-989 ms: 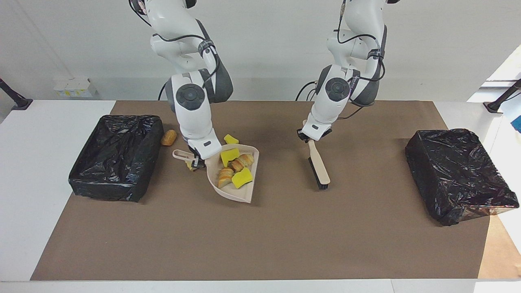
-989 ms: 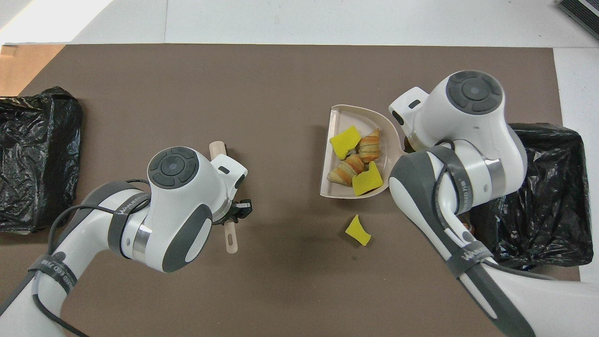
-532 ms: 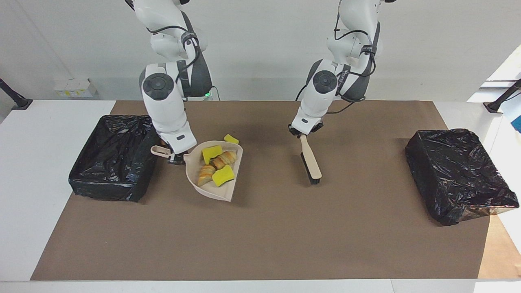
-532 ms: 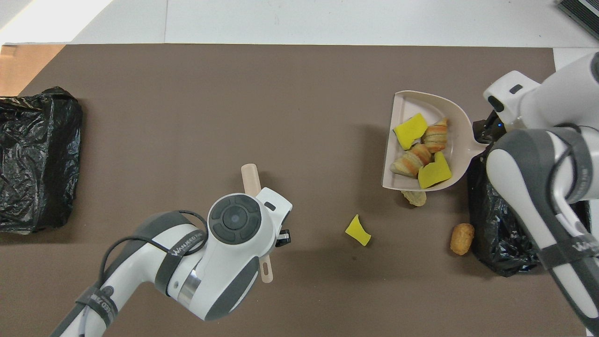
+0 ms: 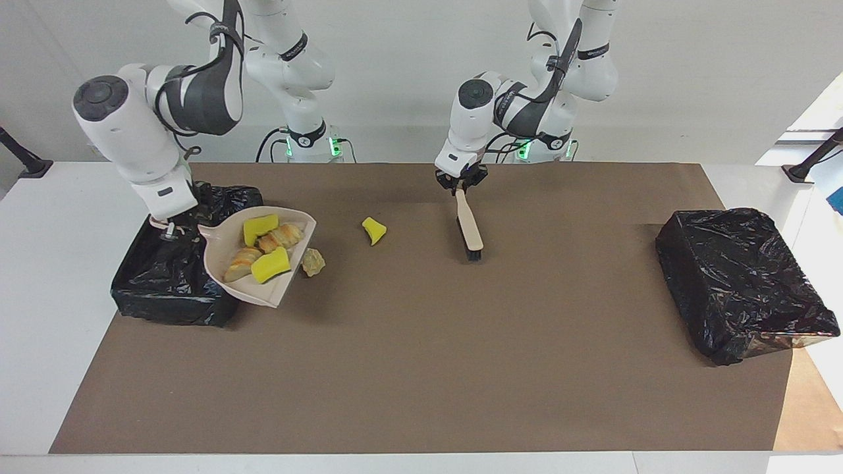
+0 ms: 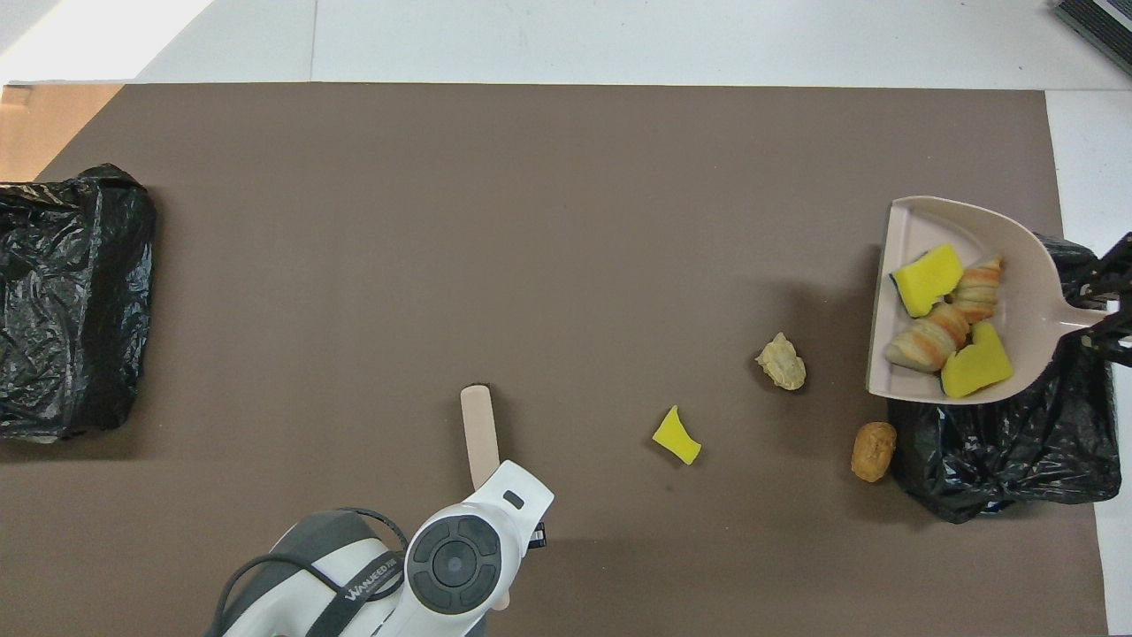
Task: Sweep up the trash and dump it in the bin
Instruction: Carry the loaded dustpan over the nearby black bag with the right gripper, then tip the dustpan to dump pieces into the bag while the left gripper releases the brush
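Note:
My right gripper [image 5: 170, 227] [image 6: 1105, 305] is shut on the handle of the beige dustpan [image 5: 214, 266] [image 6: 1035, 296], which is held up over the edge of the black-lined bin [image 5: 164, 289] [image 6: 1008, 460] at the right arm's end. In the pan lie two yellow sponge chunks [image 5: 270, 265] [image 6: 927, 279] and two croissant pieces [image 5: 283, 235] [image 6: 924, 336]. On the mat lie a tan lump [image 5: 313, 262] [image 6: 782, 363], a yellow wedge [image 5: 374, 230] [image 6: 676, 435] and a golden-brown piece [image 6: 873, 451]. My left gripper [image 5: 461, 181] is shut on the beige hand brush [image 5: 469, 227] [image 6: 478, 429].
A second black-lined bin [image 5: 744, 283] [image 6: 71, 301] stands at the left arm's end of the table. The brown mat [image 5: 421, 368] [image 6: 442, 221] covers most of the white tabletop. The left arm's wrist hides the brush handle in the overhead view.
The right arm has carried the loaded dustpan sideways and up to the bin, uncovering the tan lump and golden-brown piece. The left arm has drawn the brush back toward the robots.

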